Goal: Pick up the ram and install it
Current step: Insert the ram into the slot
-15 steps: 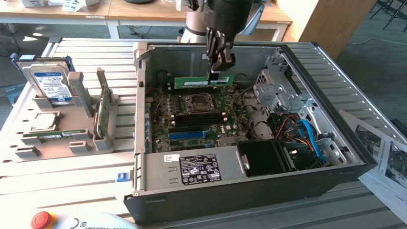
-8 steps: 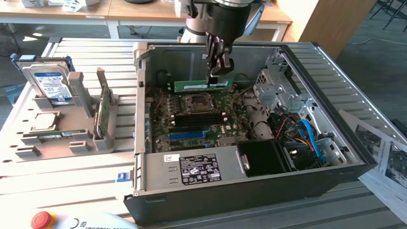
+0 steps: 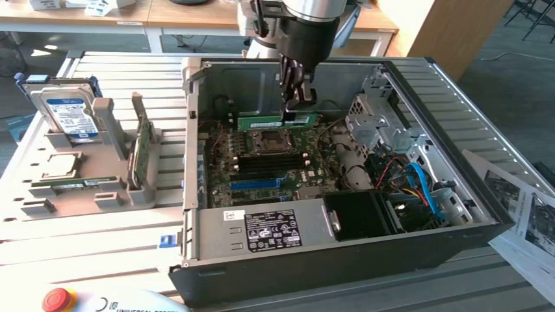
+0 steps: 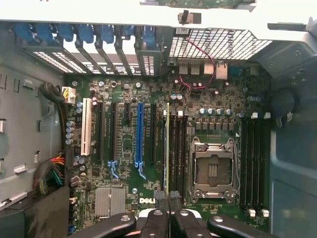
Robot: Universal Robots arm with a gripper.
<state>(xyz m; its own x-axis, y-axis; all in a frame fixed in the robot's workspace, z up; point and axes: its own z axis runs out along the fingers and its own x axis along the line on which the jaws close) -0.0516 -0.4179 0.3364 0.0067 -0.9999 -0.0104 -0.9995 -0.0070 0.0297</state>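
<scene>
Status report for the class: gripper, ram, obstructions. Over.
Gripper shut on the ram. Ram edge-down at the black slots beside the CPU socket; seating unclear. No obstruction seen.

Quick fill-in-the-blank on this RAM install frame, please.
1. The gripper holds the ram ___ the computer case.
2. The CPU socket near the ram is ___.
3. The hard drive stands in a grey tray ___ the computer case.
Missing words: inside; empty; outside.
</scene>
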